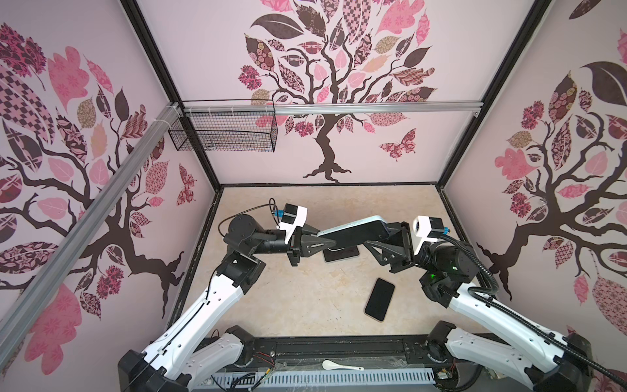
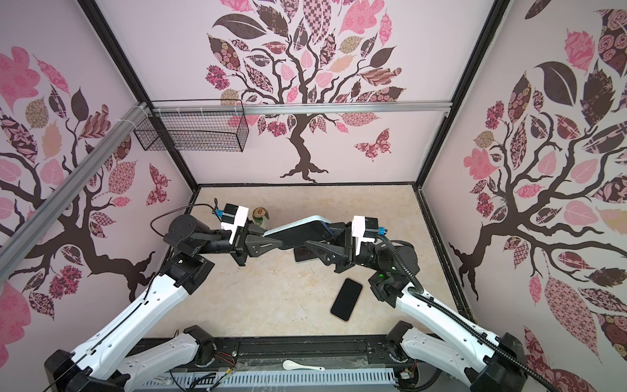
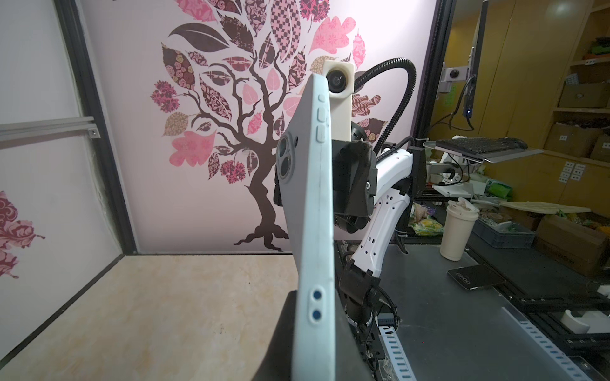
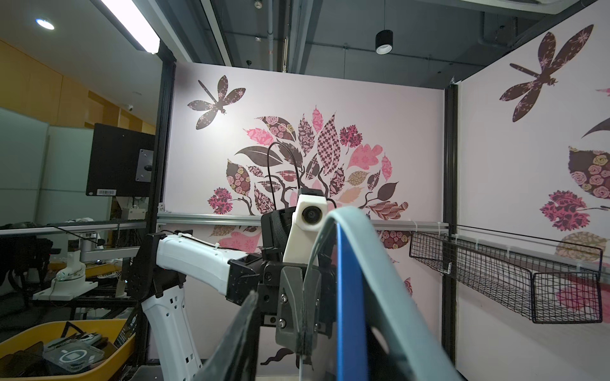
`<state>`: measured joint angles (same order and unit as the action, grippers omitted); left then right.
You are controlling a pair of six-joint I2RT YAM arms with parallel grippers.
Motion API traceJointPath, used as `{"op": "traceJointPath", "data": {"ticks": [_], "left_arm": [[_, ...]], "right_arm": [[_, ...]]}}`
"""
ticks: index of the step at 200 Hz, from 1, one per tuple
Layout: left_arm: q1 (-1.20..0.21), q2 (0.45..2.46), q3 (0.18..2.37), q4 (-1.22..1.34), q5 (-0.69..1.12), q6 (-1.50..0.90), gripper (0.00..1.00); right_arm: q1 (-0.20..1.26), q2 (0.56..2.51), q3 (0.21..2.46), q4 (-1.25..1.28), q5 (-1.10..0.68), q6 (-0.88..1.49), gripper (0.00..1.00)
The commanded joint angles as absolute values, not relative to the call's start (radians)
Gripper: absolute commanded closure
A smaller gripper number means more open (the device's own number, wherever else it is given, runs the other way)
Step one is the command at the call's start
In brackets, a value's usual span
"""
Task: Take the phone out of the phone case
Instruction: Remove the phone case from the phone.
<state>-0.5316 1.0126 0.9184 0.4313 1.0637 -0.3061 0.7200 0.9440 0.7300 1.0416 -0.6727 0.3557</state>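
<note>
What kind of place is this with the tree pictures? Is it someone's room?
Most likely a robot lab, not a bedroom. Two robot arms work inside a small booth with tree-sticker walls, and beyond it stand shelves of cardboard boxes, a keyboard and a monitor.

Spot a black wire basket [image 1: 224,130] hooked on the back rail, up in the corner. Also see a white spoon [image 1: 341,366] lying on the front ledge, plus some small gold-topped can [image 2: 260,217] upright on the beige worktop [image 1: 288,305], far side.
</note>
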Motion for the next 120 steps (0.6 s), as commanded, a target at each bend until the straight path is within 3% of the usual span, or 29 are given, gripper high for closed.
{"op": "traceJointPath", "data": {"ticks": [1, 53, 120], "left_arm": [[-0.553, 1.023, 0.865, 0.679, 0.893, -0.484, 1.0], [-0.619, 1.044, 0.831, 0.806, 0.782, -0.539, 1.0], [-0.621, 1.065, 0.788, 0.965, 0.705, -0.645, 1.0]], "right_arm": [[0.759, 0.974, 0.766, 1.148, -0.732, 0.426, 0.61], [0.768, 1.042, 0.807, 1.354, -0.67, 0.573, 0.64], [0.769, 1.062, 0.83, 1.359, -0.682, 0.582, 0.71]]}}
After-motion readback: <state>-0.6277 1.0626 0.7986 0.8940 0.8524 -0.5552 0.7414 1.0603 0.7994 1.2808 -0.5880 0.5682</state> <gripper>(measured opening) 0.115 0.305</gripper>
